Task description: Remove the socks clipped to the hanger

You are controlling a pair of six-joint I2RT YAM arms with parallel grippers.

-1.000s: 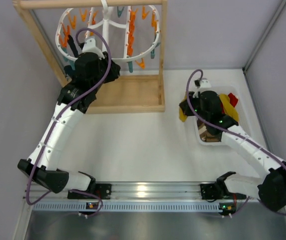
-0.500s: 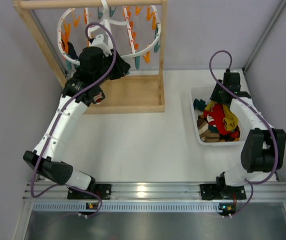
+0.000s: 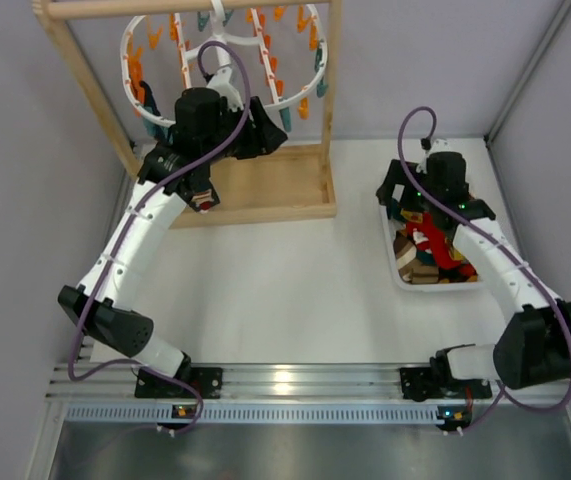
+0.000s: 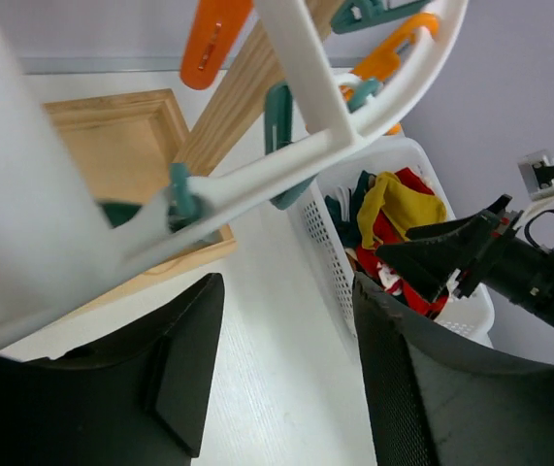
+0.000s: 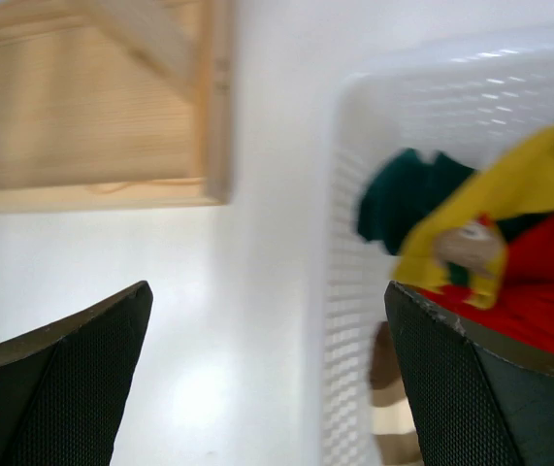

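Red, mustard and dark fabric socks (image 3: 435, 240) now lie in the white mesh basket (image 3: 437, 287) at right. The right gripper (image 5: 269, 291) has spread wide above them. The left gripper (image 4: 286, 286), spread and empty, has moved sideways beneath the white plastic ring hanger (image 4: 301, 58), upper left.

White arms (image 3: 125, 250), black joints (image 3: 200, 120), purple cables (image 3: 419, 109), seemingly mesh-textured black pincer fingers (image 5: 63, 388).

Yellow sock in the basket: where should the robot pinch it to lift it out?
Pinch the raised fold of the yellow sock, coming straight down from above. It lies draped on top of the red sock, so its hump stands up with nothing covering it. The upright walls of the white basket would likely block a reach from the side.
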